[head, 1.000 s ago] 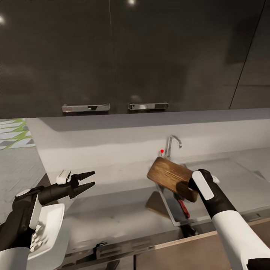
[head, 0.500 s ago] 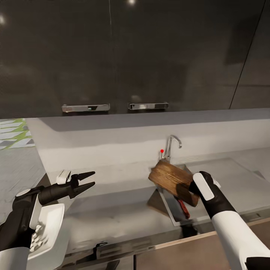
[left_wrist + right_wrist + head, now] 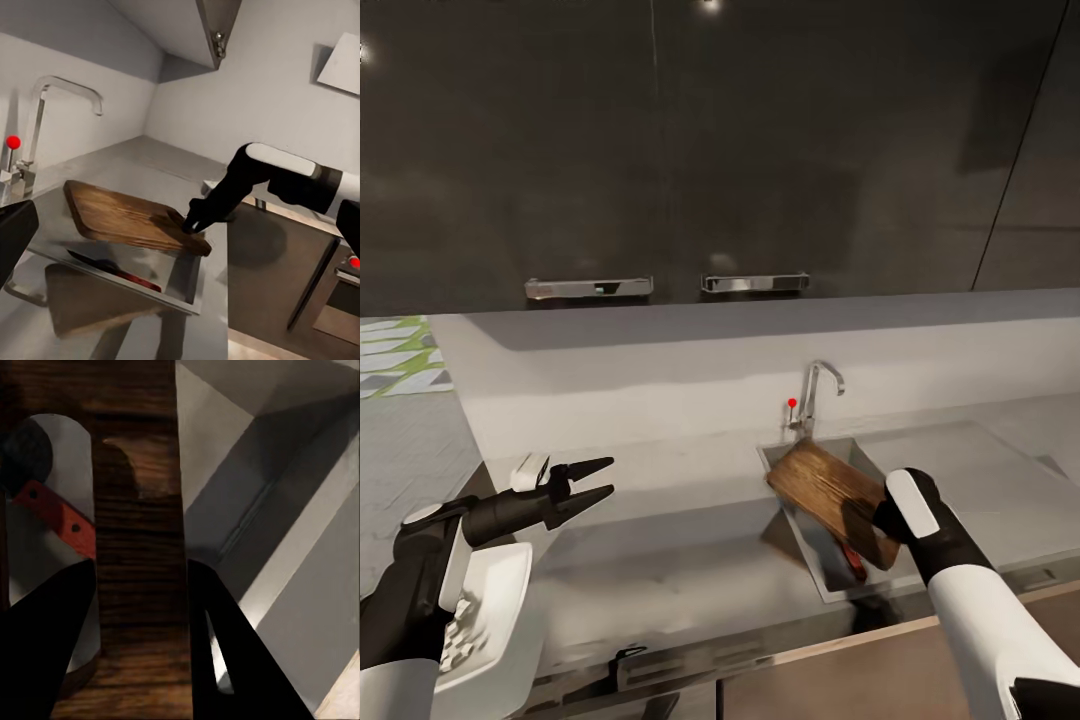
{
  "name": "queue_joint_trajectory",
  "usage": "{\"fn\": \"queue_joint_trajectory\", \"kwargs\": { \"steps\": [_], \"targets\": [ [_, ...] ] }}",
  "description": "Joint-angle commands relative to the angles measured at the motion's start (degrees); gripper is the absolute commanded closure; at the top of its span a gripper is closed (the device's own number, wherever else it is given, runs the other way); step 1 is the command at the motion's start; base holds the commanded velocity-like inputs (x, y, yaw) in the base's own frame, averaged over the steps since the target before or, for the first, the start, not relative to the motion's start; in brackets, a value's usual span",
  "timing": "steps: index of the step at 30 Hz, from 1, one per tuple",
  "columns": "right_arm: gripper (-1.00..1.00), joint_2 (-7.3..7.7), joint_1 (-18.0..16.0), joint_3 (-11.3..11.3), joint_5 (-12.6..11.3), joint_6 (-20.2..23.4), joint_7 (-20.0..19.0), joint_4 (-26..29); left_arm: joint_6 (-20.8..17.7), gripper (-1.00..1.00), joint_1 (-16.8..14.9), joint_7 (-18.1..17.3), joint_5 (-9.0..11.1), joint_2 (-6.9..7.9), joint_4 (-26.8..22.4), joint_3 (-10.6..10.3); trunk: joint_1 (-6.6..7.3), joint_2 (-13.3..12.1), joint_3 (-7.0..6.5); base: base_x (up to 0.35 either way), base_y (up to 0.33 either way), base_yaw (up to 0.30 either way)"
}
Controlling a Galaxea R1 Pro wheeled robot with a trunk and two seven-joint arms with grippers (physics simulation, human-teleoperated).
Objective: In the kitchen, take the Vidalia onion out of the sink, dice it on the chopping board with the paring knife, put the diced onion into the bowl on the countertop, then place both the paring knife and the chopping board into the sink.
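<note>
Both arms raised forward — left idle, right gripping.
Left arm: white-and-black forearm low at the near left, wrist level, left gripper (image 3: 600,481) pointing ahead, its two black fingers spread apart with nothing between them. Right arm: white forearm angled up from the near right, black wrist bent inward — right gripper (image 3: 189,223) clamped on the near end of the chopping board (image 3: 830,488), which is tilted.

No readable text, labels, brands or numbers anywhere. Cabinet fronts (image 3: 710,150), board (image 3: 830,490), tap (image 3: 815,395) and sink (image 3: 830,575) all unmarked. Only sign-like mark: a plain red dot (image 3: 792,403) beside the tap, no lettering on it.
</note>
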State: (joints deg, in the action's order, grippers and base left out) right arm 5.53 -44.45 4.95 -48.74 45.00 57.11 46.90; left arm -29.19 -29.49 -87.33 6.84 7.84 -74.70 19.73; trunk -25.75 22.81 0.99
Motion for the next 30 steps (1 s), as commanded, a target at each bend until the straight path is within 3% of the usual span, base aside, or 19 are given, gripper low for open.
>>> {"fn": "queue_joint_trajectory", "kwargs": {
  "steps": [1, 4, 9, 19, 22, 30],
  "targets": [
    [1.0, 0.01, 0.0, 0.2, -0.8, 0.5, 0.5, 0.0, -0.6, -1.0, 0.0, -0.2, 0.0, 0.0, 0.0, 0.0, -0.03, 0.1, 0.11, 0.0, 0.0, 0.0],
    [1.0, 0.01, 0.0, 1.1, -0.8, 0.1, 0.5, -0.1, -0.6, -1.0, 0.0, -0.2, 0.0, -0.01, 0.0, 0.0, -0.03, 0.1, 0.11, 0.0, 0.0, 0.0],
    [1.0, 0.01, 0.0, 1.4, -0.8, -5.9, 0.9, -0.1, -0.6, -1.0, 0.0, -0.2, 0.0, -0.02, 0.0, 0.0, -0.03, 0.1, 0.11, 0.0, 0.0, 0.0],
    [1.0, -0.38, 0.0, 1.5, -1.0, -8.2, 2.4, -0.1, -0.6, -1.0, 0.0, -0.2, 0.0, -0.02, 0.0, 0.0, -0.03, 0.1, 0.11, 0.0, 0.0, 0.0],
    [1.0, -0.55, 0.0, 1.5, -1.1, -11.5, 2.5, -0.1, -0.6, -1.0, 0.0, -0.2, 0.0, -0.02, 0.0, 0.0, -0.03, 0.1, 0.11, 0.0, 0.0, 0.0],
    [1.0, -0.89, 0.0, 1.5, -2.9, -15.4, 3.7, -0.1, -0.6, -1.0, 0.0, -0.2, 0.0, -0.02, 0.0, 0.0, -0.03, 0.1, 0.11, 0.0, 0.0, 0.0]
  ]
}}
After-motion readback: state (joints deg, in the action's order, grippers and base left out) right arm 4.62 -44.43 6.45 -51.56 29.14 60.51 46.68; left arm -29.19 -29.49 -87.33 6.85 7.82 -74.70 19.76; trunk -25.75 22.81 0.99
